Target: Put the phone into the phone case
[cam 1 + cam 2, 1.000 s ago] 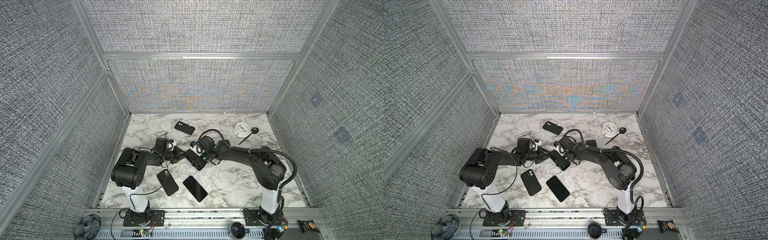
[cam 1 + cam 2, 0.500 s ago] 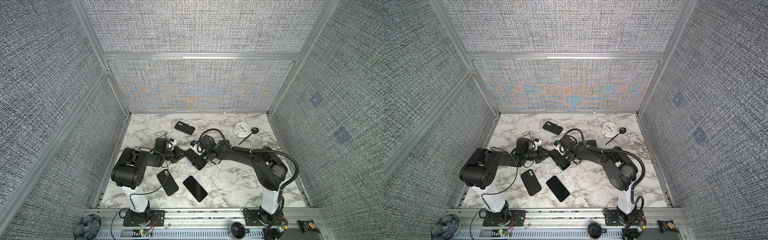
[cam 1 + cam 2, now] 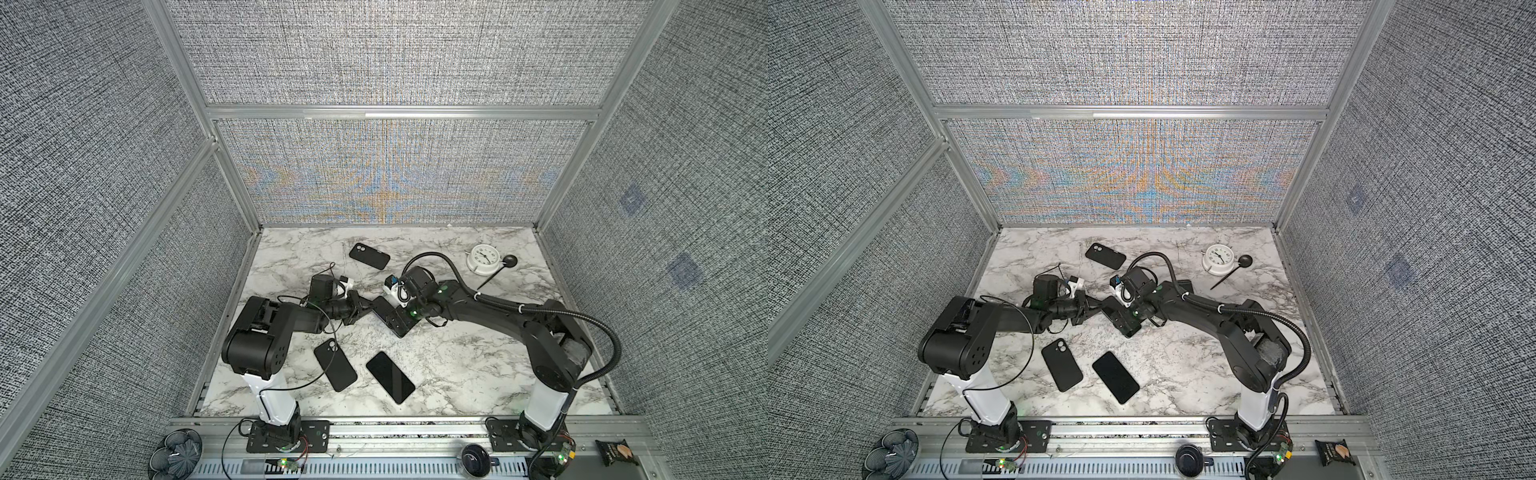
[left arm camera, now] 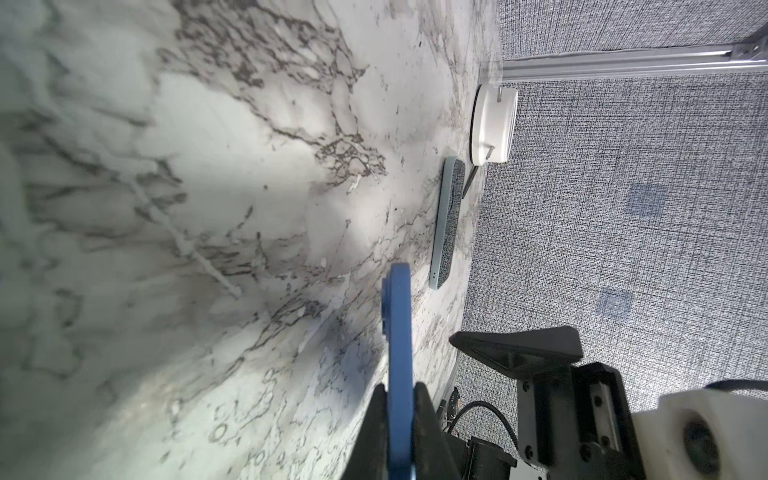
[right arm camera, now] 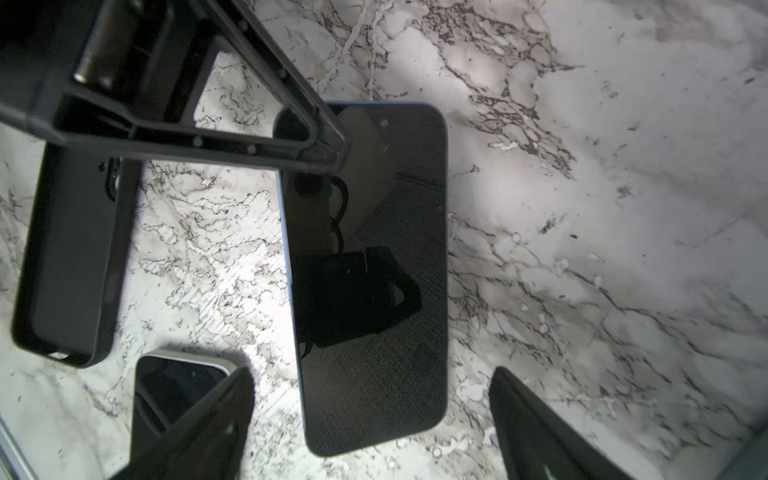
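Left gripper (image 4: 400, 419) is pinched on one end of the blue-edged phone (image 5: 370, 270), screen towards my right wrist camera. Right gripper (image 5: 372, 374) is spread wide, a finger on either side of the phone's other end, touching neither edge. I cannot tell if the phone is clear of the table (image 5: 582, 208). The phone case (image 5: 70, 249) lies just beside it, looks open side up, empty. Judgement: phone secured, insertion not begun. Left to do: bring the phone over the case, square the corners, press it in.
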### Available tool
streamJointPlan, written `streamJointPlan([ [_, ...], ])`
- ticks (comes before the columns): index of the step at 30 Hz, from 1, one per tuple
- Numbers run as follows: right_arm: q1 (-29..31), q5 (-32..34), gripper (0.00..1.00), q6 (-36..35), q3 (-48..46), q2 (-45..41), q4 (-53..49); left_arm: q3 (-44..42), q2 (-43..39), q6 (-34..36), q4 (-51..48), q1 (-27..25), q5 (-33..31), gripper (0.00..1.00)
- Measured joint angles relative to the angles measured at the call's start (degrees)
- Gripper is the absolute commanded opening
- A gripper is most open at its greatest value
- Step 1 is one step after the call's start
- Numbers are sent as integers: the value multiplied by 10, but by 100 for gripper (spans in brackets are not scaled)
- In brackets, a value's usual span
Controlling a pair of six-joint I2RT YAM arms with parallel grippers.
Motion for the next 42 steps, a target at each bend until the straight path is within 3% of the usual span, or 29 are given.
streamJointPlan([
  [5,-2,4,91,54,-28,-66,-4,-7,0,-32,40,0,0,0],
  [9,-20,-8,90,147,-84,-130,27,-12,0,-76,101,0,1,0],
  [15,-71,-63,90,302,-202,-200,133,-18,18,-152,225,0,2,0],
  [20,-101,-115,90,392,-264,-223,231,-30,46,-210,325,-2,-5,0],
  [26,-130,-160,87,502,-339,-216,386,-31,75,-271,420,-15,-28,0],
  [33,-158,-196,74,619,-400,-161,609,-19,70,-294,454,-38,-45,0],
  [42,-175,-209,63,680,-419,-106,790,-10,71,-306,463,-47,-51,0],
])
